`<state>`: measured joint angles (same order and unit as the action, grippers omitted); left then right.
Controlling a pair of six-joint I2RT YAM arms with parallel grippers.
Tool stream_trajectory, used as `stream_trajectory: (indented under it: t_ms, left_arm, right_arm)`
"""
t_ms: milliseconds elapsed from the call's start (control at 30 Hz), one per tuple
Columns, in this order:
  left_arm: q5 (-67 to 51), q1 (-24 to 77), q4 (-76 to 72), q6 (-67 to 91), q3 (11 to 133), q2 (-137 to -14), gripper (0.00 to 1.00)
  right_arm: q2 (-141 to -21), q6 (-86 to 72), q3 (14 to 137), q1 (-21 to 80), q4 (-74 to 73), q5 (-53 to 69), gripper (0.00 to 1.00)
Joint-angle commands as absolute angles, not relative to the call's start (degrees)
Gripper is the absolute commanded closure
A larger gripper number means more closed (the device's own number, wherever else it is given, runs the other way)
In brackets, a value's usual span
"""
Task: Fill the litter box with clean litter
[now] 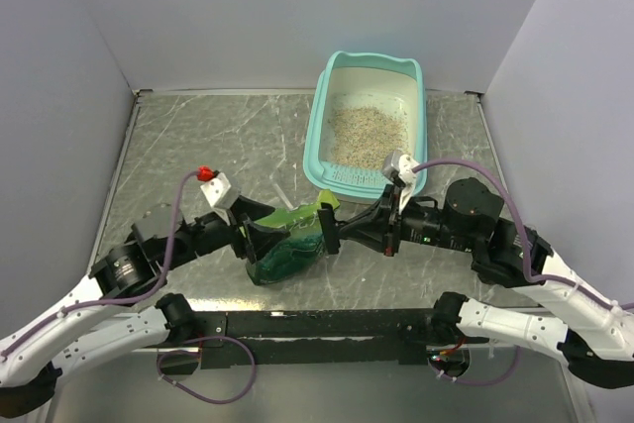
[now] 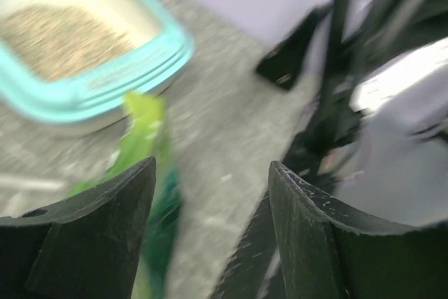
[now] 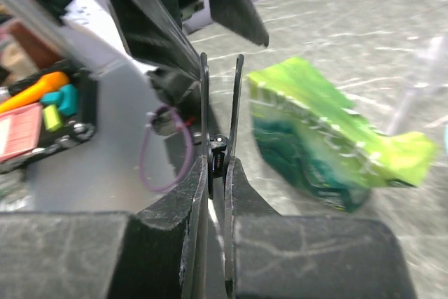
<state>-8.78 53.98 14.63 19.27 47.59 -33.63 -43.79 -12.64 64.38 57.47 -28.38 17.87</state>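
1. Litter box (image 1: 319, 136), from above: at the far side of the bench (image 1: 198, 136), clean litter (image 1: 369, 134) inside, a green pouch (image 1: 292, 245) just in front of it.
2. Left wrist: left pincer (image 2: 211, 173) wide open, empty, near the box.
3. Right wrist: right pincer (image 3: 222, 68) almost closed, gripping a black clip.

From where I stand, the table (image 1: 198, 146) fills the floor of a small booth. Its top is grey and marble-patterned, veined with thin white streaks. A pale metal rim (image 1: 228, 92) runs along the table's far edge and down both its sides. Plain lavender-grey panels rise from that rim: a back wall (image 1: 297, 7), a left wall (image 1: 50, 96) and a right wall (image 1: 580, 66). The light is soft and even, with a faint sheen on the tabletop.
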Motion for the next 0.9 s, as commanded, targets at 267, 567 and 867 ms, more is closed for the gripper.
stream_trajectory:
  t_ms: [267, 567, 867]
  left_arm:
    - [-0.2, 53.9, 22.9, 5.8, 46.1, -42.4, 0.38]
    - [-0.2, 54.0, 20.3, 2.1, 42.2, -40.9, 0.39]
    - [3.4, 53.9, 21.0, 1.3, 40.7, -44.2, 0.47]
  right_arm:
    - [-47.5, -1.0, 69.9, 53.4, -33.2, 14.6, 1.0]
    - [-50.5, 1.1, 70.8, 49.1, -31.6, 21.6, 1.0]
    - [-53.9, 1.4, 69.5, 45.8, -29.0, 27.9, 1.0]
